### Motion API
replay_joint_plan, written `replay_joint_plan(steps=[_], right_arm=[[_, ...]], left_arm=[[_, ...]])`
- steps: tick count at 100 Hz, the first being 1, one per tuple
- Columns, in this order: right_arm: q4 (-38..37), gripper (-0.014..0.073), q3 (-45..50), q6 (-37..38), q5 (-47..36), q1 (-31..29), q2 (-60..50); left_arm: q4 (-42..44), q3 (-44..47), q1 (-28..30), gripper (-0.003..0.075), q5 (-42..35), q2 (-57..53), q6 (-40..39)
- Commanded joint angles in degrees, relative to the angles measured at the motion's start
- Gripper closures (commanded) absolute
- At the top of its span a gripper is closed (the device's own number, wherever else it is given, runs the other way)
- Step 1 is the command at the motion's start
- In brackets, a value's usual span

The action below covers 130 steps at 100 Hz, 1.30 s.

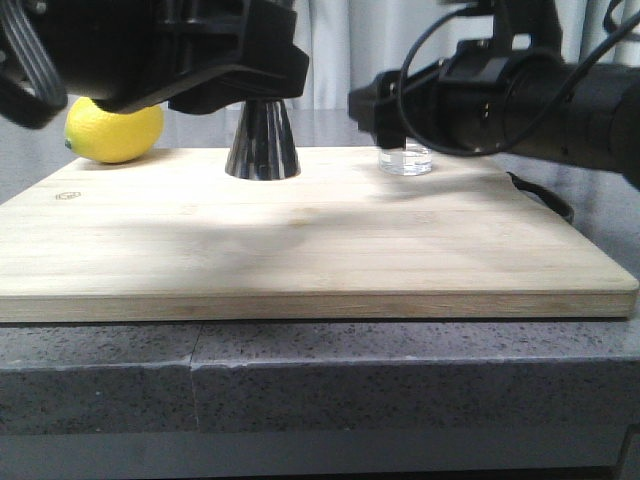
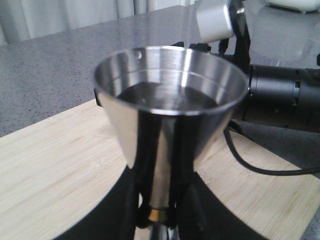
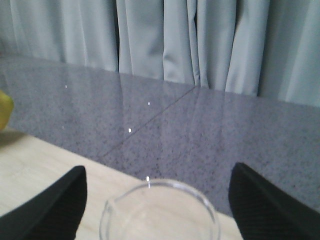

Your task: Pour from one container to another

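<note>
Front: steel jigger (image 1: 262,140) is held over the bamboo cutting board (image 1: 300,240), back-centre, its top hidden under the left gripper (image 1: 215,70). Glass beaker (image 1: 405,158) sits on the board toward the back right, partly masked by the right gripper (image 1: 385,115). Lemon (image 1: 113,130) at the back left corner. The whole front half of the board is free; the beaker is near the back edge, with a black strap off the right side.

Left wrist: jigger (image 2: 170,105) upright, liquid visible in the cup, gold band (image 2: 159,214) low down with the dark fingers (image 2: 131,205) clamped at the waist. Reads as pour done.

Right wrist: fingers (image 3: 47,207) spread wide either side of the beaker rim (image 3: 159,212), not touching; beaker has some clear liquid in it. Grey counter (image 3: 200,130) and curtain (image 3: 165,35) behind, so room to back off. Left to do, I'd guess: set the jigger down, pull both arms clear.
</note>
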Motion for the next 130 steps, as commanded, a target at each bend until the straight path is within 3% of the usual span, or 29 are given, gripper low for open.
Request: replay_joint_plan(steps=[1,28,80,130], right_arm=[[0.76,0.0062,-1.31,0.02,-6.28,-0.37,-4.93],[0.76,0.0062,-1.31,0.02,-8.05,-0.37,-13.59],[0.76,0.0062,-1.31,0.02,-8.45,-0.37,-32.67],[0.76,0.0063,-1.31,0.02,-8.86,-0.37,-35.35]], left_arm=[[0.35,-1.60,-0.24,0.0740,-6.23,-1.28,0.20],[0.35,-1.60,1.06,0.0740,-9.05,1.13,2.27],[0.35,-1.60,11.23,0.0739,-19.70,7.97,-1.41],[0.35,-1.60,12.29,0.0739,-21.01,13.21,-2.03]])
